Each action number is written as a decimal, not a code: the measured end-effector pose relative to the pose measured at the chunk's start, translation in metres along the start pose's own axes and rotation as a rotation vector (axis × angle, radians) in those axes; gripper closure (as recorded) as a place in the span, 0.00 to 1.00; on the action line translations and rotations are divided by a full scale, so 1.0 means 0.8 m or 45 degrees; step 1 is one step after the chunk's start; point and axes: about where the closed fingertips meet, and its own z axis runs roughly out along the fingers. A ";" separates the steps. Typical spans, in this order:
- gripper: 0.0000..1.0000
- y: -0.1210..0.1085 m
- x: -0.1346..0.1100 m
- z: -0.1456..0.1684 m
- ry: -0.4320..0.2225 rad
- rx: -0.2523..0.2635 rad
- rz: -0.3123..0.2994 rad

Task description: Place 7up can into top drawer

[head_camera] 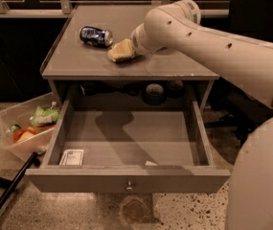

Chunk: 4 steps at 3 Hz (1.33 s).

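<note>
Little is done: the drawer [126,178] is left open, no 7up can is seen inside or elsewhere, and the gripper [129,47], its state untellable, is held behind the drawer, near a blue can [96,36].

The gripper [121,51] sits low over the middle of the desk [69,61], nearer its front edge. The thick wrist hides much of it, and the 7up can cannot be made out. The arm [212,47] runs off the picture's right edge. Under the desk's front edge, round dark things [153,92] sit in shadow and cannot be identified. A card [72,157] in the top drawer [78,178] bears print too small to read.
</note>
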 end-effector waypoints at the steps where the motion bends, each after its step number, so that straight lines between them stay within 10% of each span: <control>1: 0.00 0.000 0.002 0.013 0.002 -0.026 -0.032; 4: 0.00 0.029 -0.001 0.041 -0.006 -0.107 -0.116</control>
